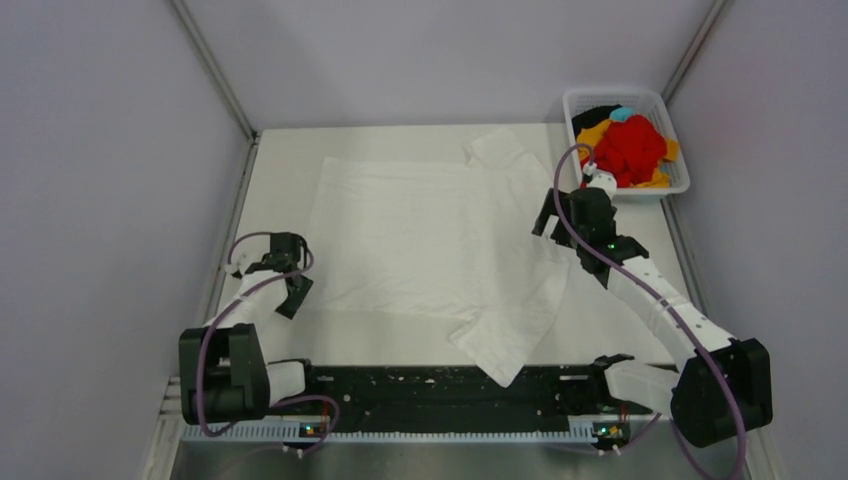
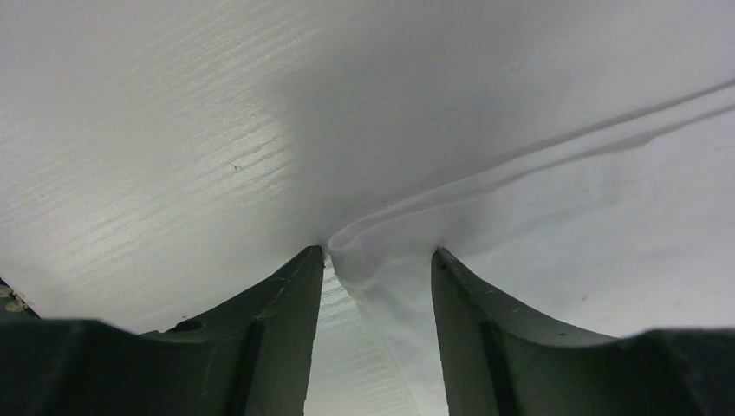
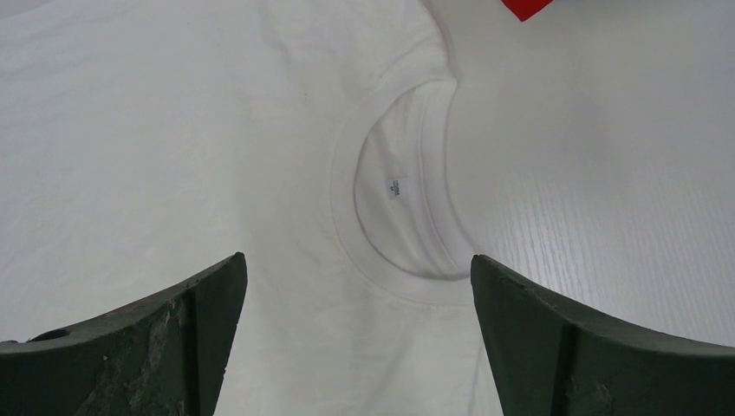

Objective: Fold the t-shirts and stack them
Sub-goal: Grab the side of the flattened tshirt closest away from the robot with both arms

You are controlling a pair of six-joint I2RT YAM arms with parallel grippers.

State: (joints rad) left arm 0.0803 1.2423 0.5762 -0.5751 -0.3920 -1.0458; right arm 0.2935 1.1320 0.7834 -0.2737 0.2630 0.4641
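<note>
While the white t-shirt (image 1: 420, 235) lies spread, a basket (image 1: 652, 191) holds coloured shirts (image 1: 630, 148).

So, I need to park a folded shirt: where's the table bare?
Bare table: the far strip behind the large white t-shirt; the left strip beside the wall; the near-left strip between hem and black base rail. Crowded: right side, with the right arm and white plastic mesh basket.

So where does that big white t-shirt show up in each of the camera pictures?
Top external: white t-shirt spread across the middle of the table.
Left wrist: its edge runs between the left gripper fingers.
Right wrist: its collar sits centre, ahead of the right gripper.
Shared landmark: the pale woodgrain table beside it.
</note>
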